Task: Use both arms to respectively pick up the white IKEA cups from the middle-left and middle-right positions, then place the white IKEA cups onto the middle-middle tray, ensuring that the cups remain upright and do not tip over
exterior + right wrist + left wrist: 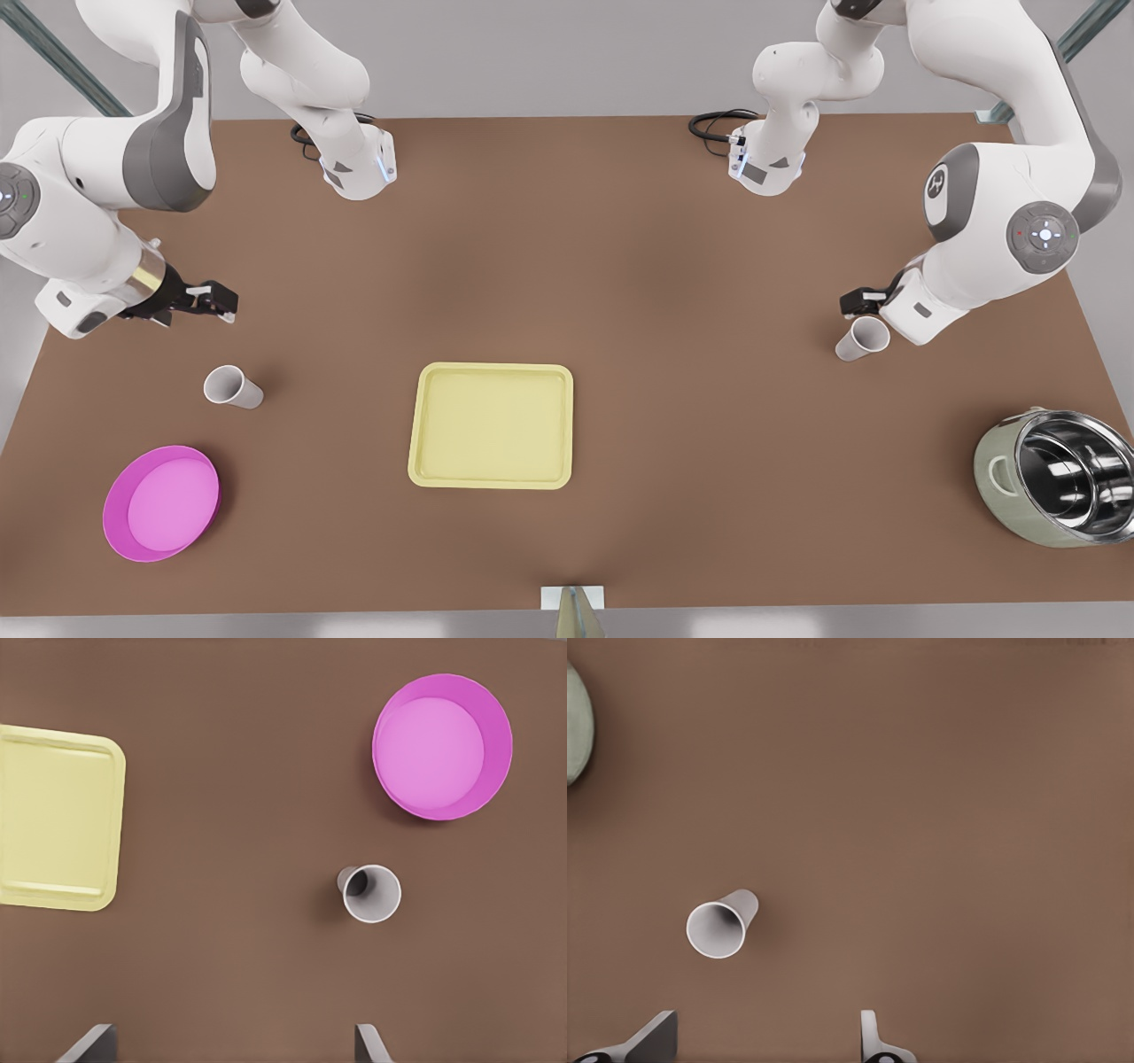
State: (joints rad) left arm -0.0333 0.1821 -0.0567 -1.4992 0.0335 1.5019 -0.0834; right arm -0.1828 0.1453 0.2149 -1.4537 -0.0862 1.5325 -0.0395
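Two white cups stand upright on the brown table. One cup (232, 386) (369, 893) is at the front view's left, with my right gripper (217, 301) (232, 1043) open above and behind it. The other cup (862, 338) (719, 925) is at the front view's right, just in front of my left gripper (855, 303) (762, 1041), which hangs open beside it without touching. The pale-yellow tray (492, 425) (53, 819) lies in the middle with nothing on it.
A magenta dish (161, 502) (441, 746) sits near the front-left corner in the front view. A steel-lined pot (1054, 478) (574, 726) stands at the front right. Both arm bases (359, 164) rise from the table's far edge.
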